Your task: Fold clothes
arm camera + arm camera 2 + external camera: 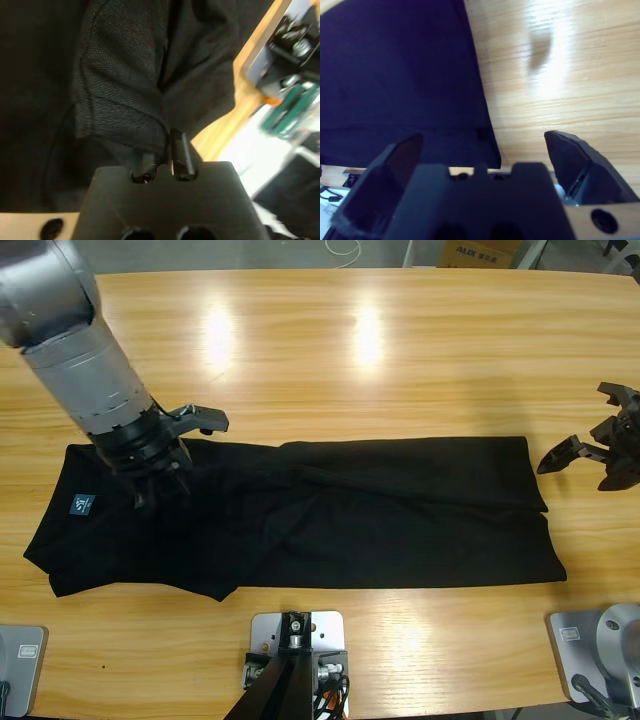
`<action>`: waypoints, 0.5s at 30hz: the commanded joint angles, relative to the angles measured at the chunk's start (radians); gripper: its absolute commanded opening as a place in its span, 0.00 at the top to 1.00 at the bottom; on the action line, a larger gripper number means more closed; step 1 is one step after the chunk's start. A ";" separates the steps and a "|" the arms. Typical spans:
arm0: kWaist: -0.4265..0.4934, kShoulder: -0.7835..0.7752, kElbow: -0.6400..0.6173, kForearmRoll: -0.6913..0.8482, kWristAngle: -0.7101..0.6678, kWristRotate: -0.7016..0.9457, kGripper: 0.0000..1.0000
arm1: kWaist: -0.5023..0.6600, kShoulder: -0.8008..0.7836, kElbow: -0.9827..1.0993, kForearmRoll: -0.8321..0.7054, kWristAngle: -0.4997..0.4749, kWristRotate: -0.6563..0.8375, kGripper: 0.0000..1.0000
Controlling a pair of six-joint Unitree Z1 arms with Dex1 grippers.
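While the left hand (pixel 160 483) pinches a fold of the black polo shirt (pixel 330 525) near its collar end, the right hand (pixel 590 452) waits spread just beside the hem — so a fold seems to begin. Next, it needs lifting the cloth across. The wooden worktop (pixel 400 360) is shiny; a yellow box (pixel 478 252) stands beyond.

Robotics lab, wooden table (pixel 400 340), rig-mounted arms

Glossy wooden table (pixel 400 350); perhaps a yellow box (pixel 478 252) behind.
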 commanded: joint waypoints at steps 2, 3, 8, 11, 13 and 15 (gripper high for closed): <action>0.129 0.119 0.032 0.017 -0.159 -0.177 0.01 | 0.009 0.033 -0.002 -0.006 0.015 -0.006 0.00; 0.146 0.124 0.036 0.018 -0.174 -0.214 0.01 | 0.009 0.034 -0.002 -0.006 0.015 -0.006 0.00; 0.202 0.079 0.064 0.019 -0.084 -0.374 0.00 | 0.009 0.034 -0.001 -0.006 0.015 -0.006 0.00; 0.198 0.047 0.035 0.002 -0.030 -0.398 0.00 | 0.009 0.035 -0.001 -0.006 0.015 -0.007 0.00; 0.177 0.040 0.034 -0.048 -0.029 -0.379 0.00 | 0.009 0.034 -0.001 -0.006 0.015 -0.007 0.00; 0.164 0.038 0.050 -0.118 -0.044 -0.325 0.00 | 0.009 0.032 -0.001 -0.006 0.015 -0.007 0.00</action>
